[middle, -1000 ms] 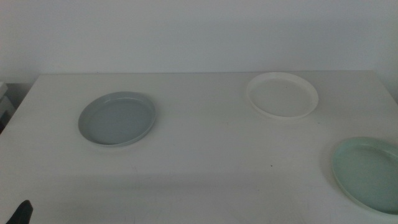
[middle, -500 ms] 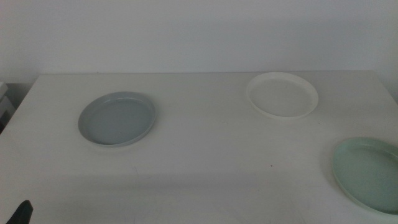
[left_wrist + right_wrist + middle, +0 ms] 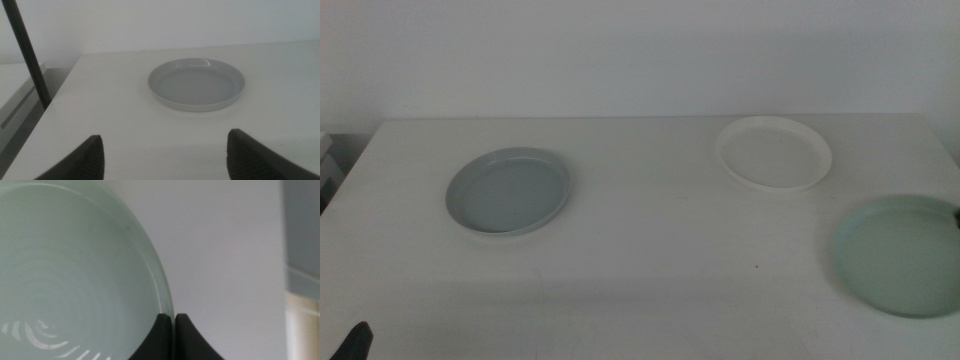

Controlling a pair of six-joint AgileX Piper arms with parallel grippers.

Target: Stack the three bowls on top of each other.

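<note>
The grey-blue bowl (image 3: 508,190) lies flat on the left part of the white table (image 3: 650,270). At the back right rests the white bowl (image 3: 773,152). The mint green bowl (image 3: 900,255) is at the right edge and looks raised and tilted off the table. My right gripper (image 3: 174,317) is shut on the rim of the mint green bowl (image 3: 70,275). My left gripper (image 3: 165,139) waits open at the table's near left corner, facing the grey-blue bowl (image 3: 196,83) and well short of it; only a dark tip (image 3: 356,340) of it shows in the middle view.
A dark upright pole (image 3: 26,52) stands beyond the table's left edge. A pale wall runs behind the table. Bare tabletop lies between the three bowls.
The mint green bowl has risen and shifted left and away from the near edge, held at its rim. The other two bowls and the left gripper have not moved.
</note>
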